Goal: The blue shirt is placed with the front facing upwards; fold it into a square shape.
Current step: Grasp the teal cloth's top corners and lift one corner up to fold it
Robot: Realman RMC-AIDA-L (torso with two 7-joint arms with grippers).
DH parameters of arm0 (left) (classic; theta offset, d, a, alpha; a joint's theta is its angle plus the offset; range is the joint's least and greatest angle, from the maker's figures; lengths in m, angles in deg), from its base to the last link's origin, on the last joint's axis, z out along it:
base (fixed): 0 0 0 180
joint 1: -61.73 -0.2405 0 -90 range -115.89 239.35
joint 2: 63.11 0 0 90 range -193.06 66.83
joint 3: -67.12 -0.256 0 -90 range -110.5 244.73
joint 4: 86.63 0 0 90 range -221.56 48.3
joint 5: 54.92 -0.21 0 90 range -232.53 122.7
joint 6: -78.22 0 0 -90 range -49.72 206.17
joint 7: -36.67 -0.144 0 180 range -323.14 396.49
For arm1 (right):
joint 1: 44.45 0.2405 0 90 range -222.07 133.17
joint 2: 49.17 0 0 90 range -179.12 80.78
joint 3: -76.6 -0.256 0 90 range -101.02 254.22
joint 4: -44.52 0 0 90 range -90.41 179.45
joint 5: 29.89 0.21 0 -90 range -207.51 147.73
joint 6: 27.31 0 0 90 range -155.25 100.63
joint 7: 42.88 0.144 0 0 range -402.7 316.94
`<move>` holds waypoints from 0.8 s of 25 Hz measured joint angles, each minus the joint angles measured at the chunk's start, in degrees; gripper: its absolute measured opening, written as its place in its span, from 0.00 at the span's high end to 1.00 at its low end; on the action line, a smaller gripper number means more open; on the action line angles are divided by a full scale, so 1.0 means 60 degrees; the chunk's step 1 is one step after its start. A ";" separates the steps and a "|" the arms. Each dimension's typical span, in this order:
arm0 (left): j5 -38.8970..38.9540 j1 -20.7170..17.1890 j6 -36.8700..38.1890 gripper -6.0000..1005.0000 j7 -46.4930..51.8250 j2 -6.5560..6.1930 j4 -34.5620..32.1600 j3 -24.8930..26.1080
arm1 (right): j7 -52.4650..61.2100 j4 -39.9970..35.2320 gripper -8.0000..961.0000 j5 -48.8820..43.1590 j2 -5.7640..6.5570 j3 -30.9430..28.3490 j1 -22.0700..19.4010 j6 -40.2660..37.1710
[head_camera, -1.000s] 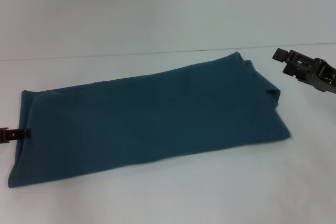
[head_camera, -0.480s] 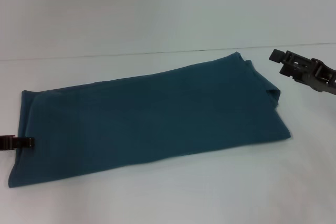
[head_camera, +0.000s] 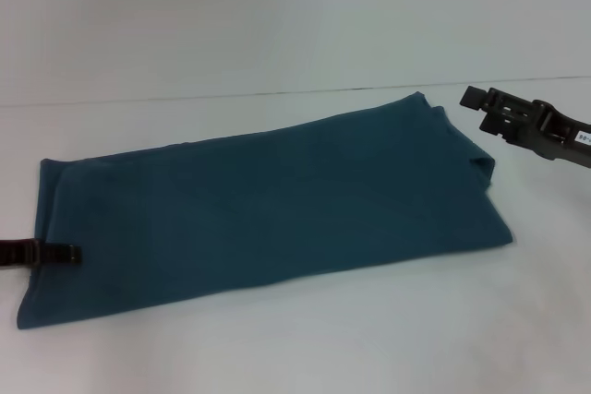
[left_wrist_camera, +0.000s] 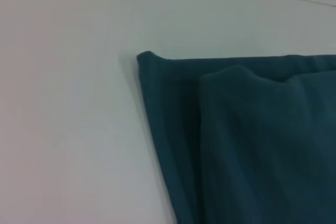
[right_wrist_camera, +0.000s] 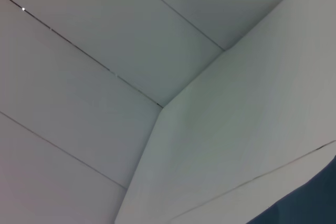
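So the blue shirt [head_camera: 268,205] is lying flat on the white table [head_camera: 305,348], already folded lengthwise into a long band, plain side up with no lettering showing. The left gripper [head_camera: 57,254] comes in low from the robot's left, and its tip sits right over the shirt's left short edge, toward the near corner; it looks like a thin dark bar from the head camera, and I honestly can't tell whether its fingers are apart, together, or pinching cloth. From the left wrist camera you just get the shirt [left_wrist_camera: 247,140] filling the lower right of the frame below that arm, with one corner and a second folded layer stepped in from the edge, and bare table beside it. The right gripper [head_camera: 480,103] hangs above the table just off the shirt's far right corner, apart from the fabric, tip pointing toward it. Its fingers are spread open. Its wrist camera mostly sees white wall and table, with only a dark sliver of the shirt [right_wrist_camera: 310,205] at one corner of the picture.
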 joint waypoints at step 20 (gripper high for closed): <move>0.0110 -0.0042 0.0174 0.54 0.0057 0.0466 0.0848 0.0149 | 0.0128 0.0027 0.05 -0.0002 0.0033 0.0218 0.0149 0.0156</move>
